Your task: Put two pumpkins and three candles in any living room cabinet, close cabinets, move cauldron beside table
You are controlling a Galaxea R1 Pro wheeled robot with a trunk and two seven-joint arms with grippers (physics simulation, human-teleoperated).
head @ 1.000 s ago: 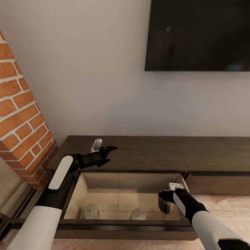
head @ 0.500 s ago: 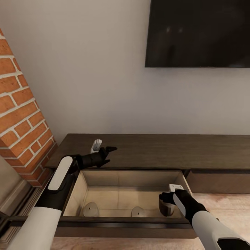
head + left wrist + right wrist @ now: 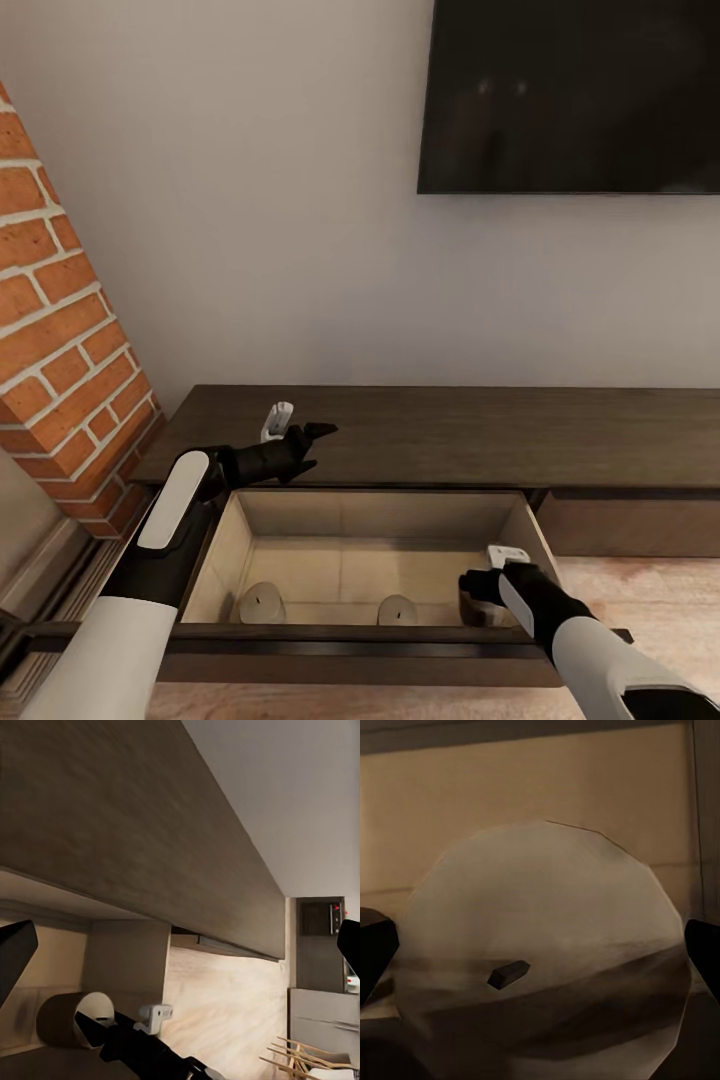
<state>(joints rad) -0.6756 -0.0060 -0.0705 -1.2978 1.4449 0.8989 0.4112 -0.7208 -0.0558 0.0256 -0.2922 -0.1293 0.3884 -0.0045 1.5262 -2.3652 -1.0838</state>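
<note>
Three candles (image 3: 263, 603), perhaps, in open drawer (image 3: 228, 545)

A plain pale grey wall (image 3: 280, 200) fills the far side of the room. High on it at the right hangs a big black television screen (image 3: 570, 95), flat against the wall. At the left stands a column of red brick (image 3: 60, 330) with light mortar lines, leaning into the picture. Near the bottom right the floor (image 3: 640, 590) is of light wood planks. In the left wrist view the same wooden floor (image 3: 225, 1005) reaches far away to grey cupboards (image 3: 322, 1020) and some pale wooden chair legs (image 3: 300, 1061).
</note>
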